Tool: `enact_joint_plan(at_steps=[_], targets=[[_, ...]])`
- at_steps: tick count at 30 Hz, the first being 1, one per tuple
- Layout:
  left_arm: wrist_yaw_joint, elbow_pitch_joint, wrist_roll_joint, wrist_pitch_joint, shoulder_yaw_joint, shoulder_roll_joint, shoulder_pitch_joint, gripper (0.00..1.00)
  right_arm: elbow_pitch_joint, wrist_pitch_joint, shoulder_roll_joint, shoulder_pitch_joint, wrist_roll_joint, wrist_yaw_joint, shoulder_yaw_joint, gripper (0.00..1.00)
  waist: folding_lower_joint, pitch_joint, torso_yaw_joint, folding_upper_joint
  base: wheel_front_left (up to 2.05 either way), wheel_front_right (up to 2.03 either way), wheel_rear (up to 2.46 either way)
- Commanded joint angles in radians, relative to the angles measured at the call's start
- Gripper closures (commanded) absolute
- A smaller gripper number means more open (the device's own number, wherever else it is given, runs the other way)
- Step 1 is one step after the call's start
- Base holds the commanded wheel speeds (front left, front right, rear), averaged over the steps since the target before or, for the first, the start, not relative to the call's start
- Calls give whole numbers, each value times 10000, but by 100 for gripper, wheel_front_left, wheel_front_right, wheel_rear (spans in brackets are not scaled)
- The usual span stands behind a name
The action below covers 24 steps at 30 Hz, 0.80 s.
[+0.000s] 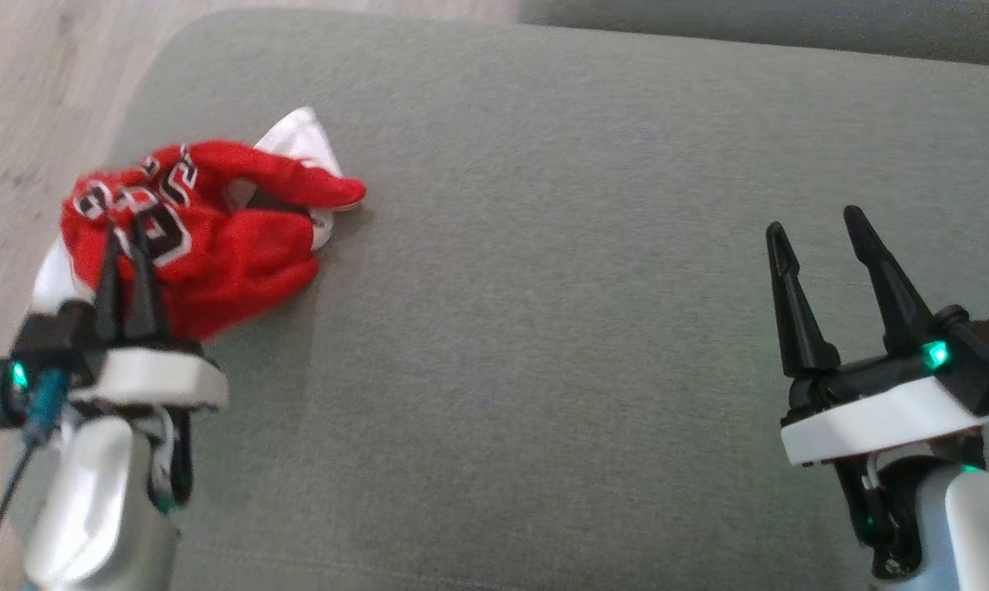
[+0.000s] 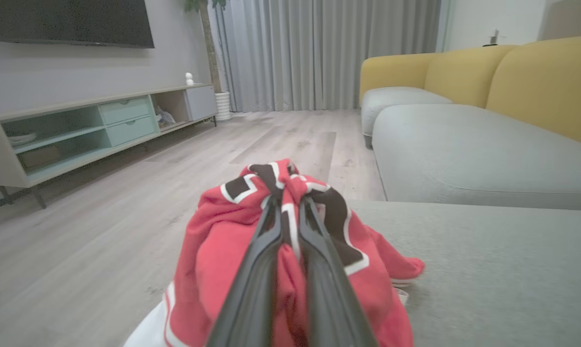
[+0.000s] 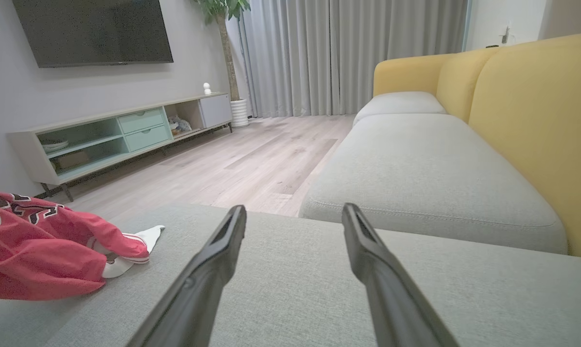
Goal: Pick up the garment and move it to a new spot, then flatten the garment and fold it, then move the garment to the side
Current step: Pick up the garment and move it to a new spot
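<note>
The garment (image 1: pixel 207 238) is a red jersey with black-and-white lettering and white trim, bunched up at the left end of the grey cushion (image 1: pixel 543 328). My left gripper (image 1: pixel 129 226) is shut on the garment, its two dark fingers pinching a fold of red cloth near the lettering; the left wrist view shows the garment (image 2: pixel 222 250) gathered around the closed fingers (image 2: pixel 251 270). My right gripper (image 1: pixel 814 222) hovers open over the cushion's right side, far from the garment, with nothing between its fingers (image 3: pixel 213 260). The garment (image 3: pixel 44 255) lies at the left edge of the right wrist view.
The cushion's left edge drops to a wooden floor (image 1: pixel 18 123) right beside the garment. A yellow sofa back (image 3: pixel 536 120) with grey seats (image 3: pixel 425 168) runs along the right. A low TV console (image 2: pixel 87 125) stands across the room.
</note>
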Motion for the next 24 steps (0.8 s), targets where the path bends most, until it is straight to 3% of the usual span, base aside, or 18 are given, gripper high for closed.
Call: enact_joint_plan(at_steps=[1, 5, 9, 19, 24], targets=[[112, -976, 64, 255, 255, 368, 72, 100, -320, -97, 66, -76, 56, -7, 205, 0, 2, -319, -436, 0, 0, 0, 0], [141, -2680, 99, 1208, -295, 158, 1077, 100, -303, -128, 106, 36, 21, -7, 179, 0, 2, -384, -986, 0, 0, 0, 0], [-120, -3251, 133, 1862, -1070, -177, 1270, 100, -268, -175, 125, -33, 12, -7, 283, 0, 2, -266, -1756, 0, 0, 0, 0], [-1226, -2582, 546, 2024, -3442, -1642, -663, 100, -98, -392, 178, -236, 267, -7, 193, 0, 2, 505, -3845, 0, 0, 0, 0], [-1460, -2098, 463, 1857, -4436, -1937, -1299, 100, 7, -484, 198, -202, 374, -7, 47, 0, 2, 761, -4372, 0, 0, 0, 0]])
